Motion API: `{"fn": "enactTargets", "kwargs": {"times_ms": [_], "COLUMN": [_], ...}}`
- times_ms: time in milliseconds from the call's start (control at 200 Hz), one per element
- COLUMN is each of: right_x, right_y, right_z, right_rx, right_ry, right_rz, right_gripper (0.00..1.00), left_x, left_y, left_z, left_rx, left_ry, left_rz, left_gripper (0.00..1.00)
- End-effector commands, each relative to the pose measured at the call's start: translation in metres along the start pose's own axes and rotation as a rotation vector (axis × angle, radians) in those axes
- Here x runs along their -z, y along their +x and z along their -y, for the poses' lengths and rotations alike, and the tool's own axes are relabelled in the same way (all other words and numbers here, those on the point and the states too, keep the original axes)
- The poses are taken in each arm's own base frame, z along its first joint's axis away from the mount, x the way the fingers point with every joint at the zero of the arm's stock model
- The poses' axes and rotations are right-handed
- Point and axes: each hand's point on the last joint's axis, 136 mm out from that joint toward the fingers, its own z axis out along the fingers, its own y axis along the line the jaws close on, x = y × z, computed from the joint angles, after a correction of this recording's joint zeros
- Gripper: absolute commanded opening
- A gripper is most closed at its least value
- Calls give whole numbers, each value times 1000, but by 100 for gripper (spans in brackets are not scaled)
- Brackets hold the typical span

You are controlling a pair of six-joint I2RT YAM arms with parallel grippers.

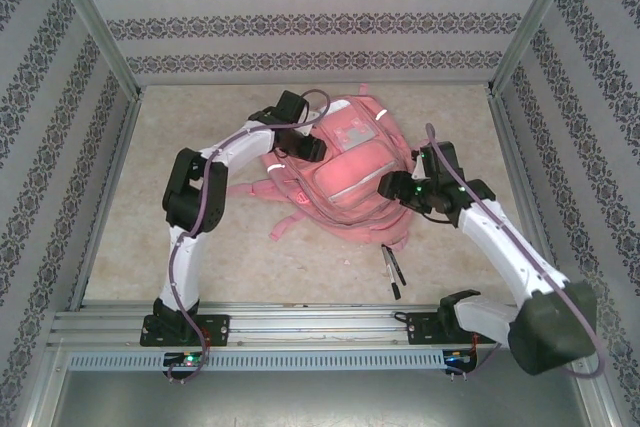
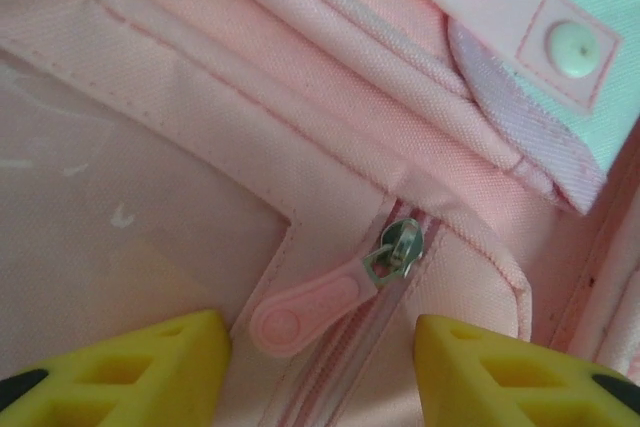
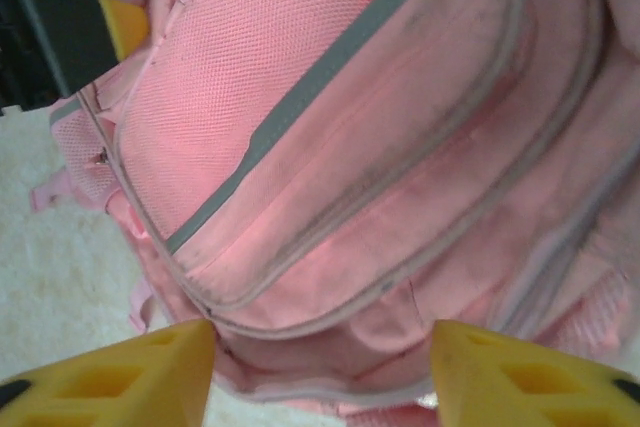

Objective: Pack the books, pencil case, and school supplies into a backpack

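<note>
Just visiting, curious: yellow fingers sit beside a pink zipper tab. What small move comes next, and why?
Probably the left gripper should close on the pink zipper pull tab: it lies between the open fingers, this zipper looks shut, and two black pens lie outside the backpack.

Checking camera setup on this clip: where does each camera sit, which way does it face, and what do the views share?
Top external: above and behind the arm bases, looking down on the soft pink fabric backpack and two slim black pens; left gripper and right gripper show with their arms.
Left wrist: close over the backpack's pink zip pull; left gripper open.
Right wrist: facing the backpack's front pocket; right gripper open.
Shared: all three see the backpack.
</note>
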Motion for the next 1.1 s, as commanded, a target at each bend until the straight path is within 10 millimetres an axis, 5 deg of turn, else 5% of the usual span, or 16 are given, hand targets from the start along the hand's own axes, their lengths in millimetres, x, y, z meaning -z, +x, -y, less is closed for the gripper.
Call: {"fn": "enactTargets", "kwargs": {"times_ms": [0,165,395,610,769,929,1094], "right_x": [-17,-53,-104,-161,-197,-201,-153], "right_y": [-16,-15,-25,-41,-57,-74,-103], "right_z": [-28,-34,-40,-84,-115,-139,-129], "right_rx": [110,179,242,285,277,243,149], "right_ry": [-88,-72,-32,-147,-203,-267,-272], "right_rz": [19,-16,-30,-73,-69,-49,20], "right_gripper": [48,35,20,19,15,29,37], "left_x": [19,59,90,108,130,145,146], "left_y": [41,80,135,158,166,164,137], "left_z": [-40,-41,-24,23,30,62,83], "left_rx": [111,145,309,259,213,-29,-531], "left_ry": [-128,-162,-95,17,-35,87,160], "left_rz": [-63,-43,-39,17,-15,-4,99], "left_gripper": [54,54,53,47,50,49,52]}}
